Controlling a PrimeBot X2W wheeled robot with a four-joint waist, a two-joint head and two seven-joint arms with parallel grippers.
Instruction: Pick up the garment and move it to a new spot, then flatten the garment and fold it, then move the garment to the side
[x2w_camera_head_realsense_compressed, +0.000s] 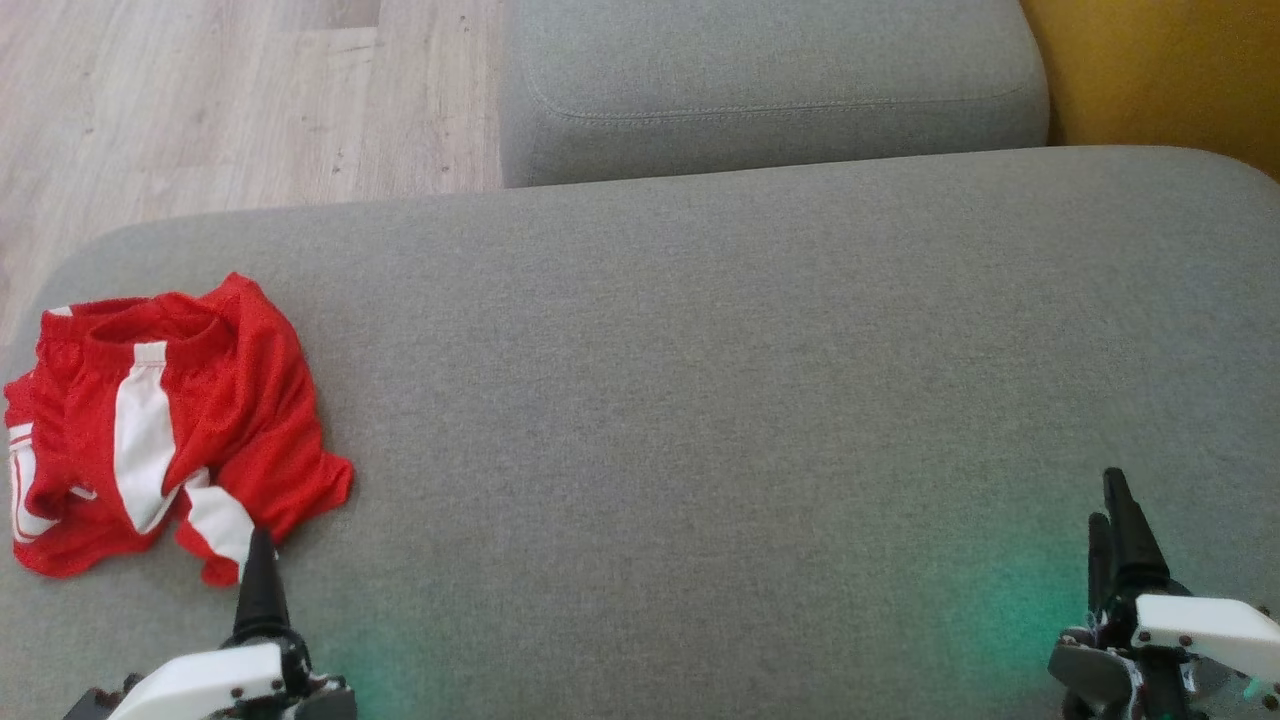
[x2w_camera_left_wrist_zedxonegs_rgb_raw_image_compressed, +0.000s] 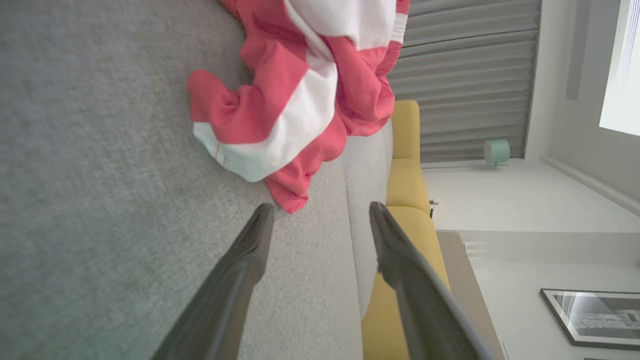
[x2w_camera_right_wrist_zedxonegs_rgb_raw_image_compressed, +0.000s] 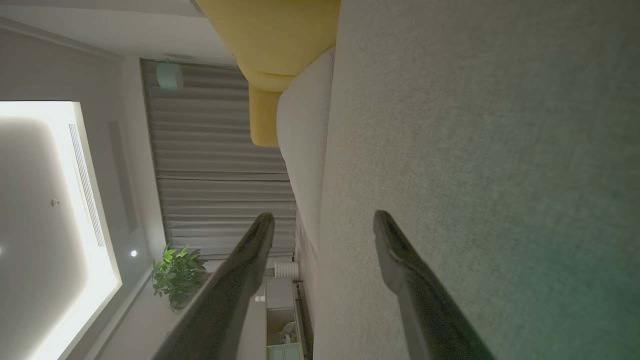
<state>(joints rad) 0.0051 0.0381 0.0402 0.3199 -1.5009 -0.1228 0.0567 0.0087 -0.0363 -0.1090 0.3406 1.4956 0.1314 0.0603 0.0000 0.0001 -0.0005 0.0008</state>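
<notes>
Grey fabric sofa (x2w_camera_head_realsense_compressed: 700, 350); red-and-white garment (x2w_camera_head_realsense_compressed: 170, 420) crumpled at its left end. Left gripper (x2w_camera_left_wrist_zedxonegs_rgb_raw_image_compressed: 320, 210) spread wide, empty, tips just short of garment hem. Right gripper (x2w_camera_right_wrist_zedxonegs_rgb_raw_image_compressed: 324, 217) spread wide, empty, low over seat at right. Wood floor (x2w_camera_head_realsense_compressed: 200, 100) beyond. Yellow upholstery (x2w_camera_head_realsense_compressed: 1160, 70), grey curtain (x2w_camera_left_wrist_zedxonegs_rgb_raw_image_compressed: 470, 75), plant (x2w_camera_right_wrist_zedxonegs_rgb_raw_image_compressed: 177, 275), framed picture (x2w_camera_left_wrist_zedxonegs_rgb_raw_image_compressed: 590, 317) around.

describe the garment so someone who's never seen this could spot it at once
Start at the wide grey sofa seat spanning the head view. At its left end, just beyond the left gripper, lies a crumpled pair of red shorts. White stripes on bright red set it apart from the plain grey around it.
</notes>
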